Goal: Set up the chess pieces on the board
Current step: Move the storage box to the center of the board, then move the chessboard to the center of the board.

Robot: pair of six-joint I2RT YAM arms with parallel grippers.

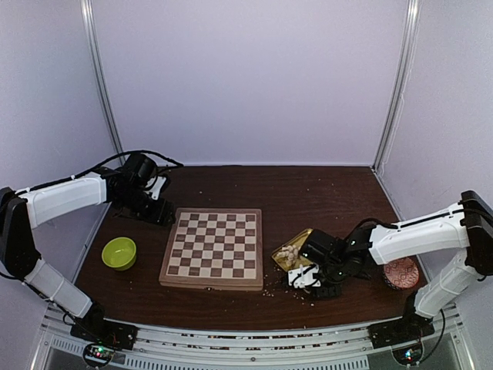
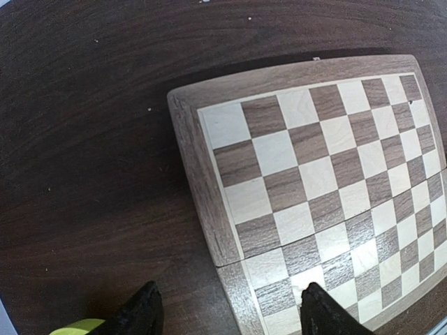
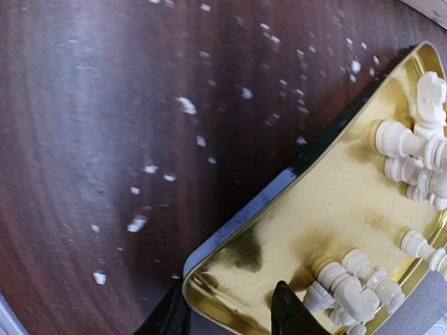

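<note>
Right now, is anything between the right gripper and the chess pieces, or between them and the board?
Only the shiny gold tray's rim, straddled by the right gripper; cream-white chess pieces lie just inside. Nothing blocks the checkered wooden board.

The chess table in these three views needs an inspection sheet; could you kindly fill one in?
Surface: dark brown wooden table, strewn with pale crumbs, thickest near the tray.
Job's things: square wooden checkered chessboard bare of pieces; cream-white chess pieces lie heaped in the shiny gold square tray to its right.
Clutter: lime-green bowl left of the board; red patterned round dish near the table's right edge.
Hands: left hand open and empty at the board's edge; right hand partly open, one finger inside the tray's rim, one outside.
Cables: black cables loop at both wrists.
Surroundings: plain white enclosure walls; metal corner posts and front rail.
</note>
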